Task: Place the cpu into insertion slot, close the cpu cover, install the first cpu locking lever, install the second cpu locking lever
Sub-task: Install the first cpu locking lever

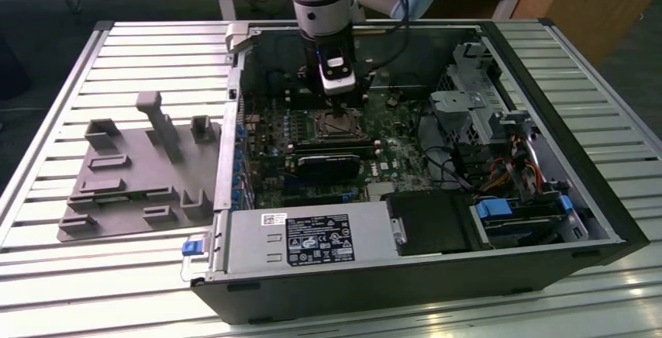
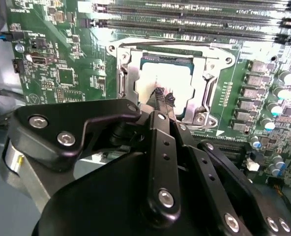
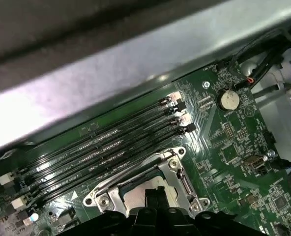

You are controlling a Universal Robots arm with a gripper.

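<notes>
The table [image 1: 93,276] is a pale metal one, its top built of long parallel slats running from the exterior view's left to its right. Two things lie directly on it. An open black computer case [image 1: 414,295] lies on its side with the opened side facing up. It covers the middle and the exterior view's right part of the top, reaching from near the far edge almost to the near edge. Just beside it, toward the table's edge at the exterior view's left, lies a flat grey plastic tray [image 1: 114,198] with raised blocks and posts; whether it touches the case cannot be told.
</notes>
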